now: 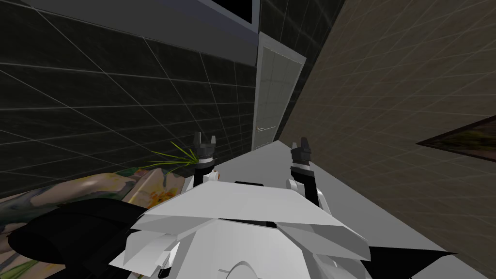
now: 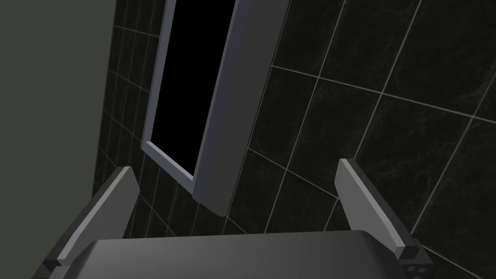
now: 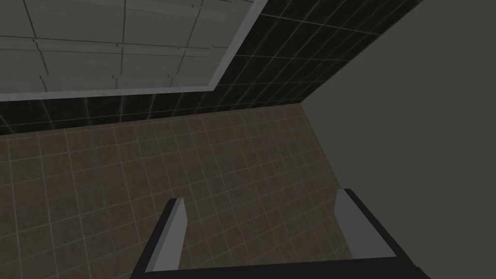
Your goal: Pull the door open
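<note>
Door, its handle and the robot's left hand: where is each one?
door [image 1: 273,92], head view, middle of its pale panel.
handle [image 1: 265,128], head view, thin light bar low on the door.
left hand [image 1: 205,138], head view, midway between its fingertips.

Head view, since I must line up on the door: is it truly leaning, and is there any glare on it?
Head view: the door leans with the walls, so the slant is the wide lens's; dim, flat light, no glare. Right wrist view: dim, the door paler than the dark tiles.
</note>
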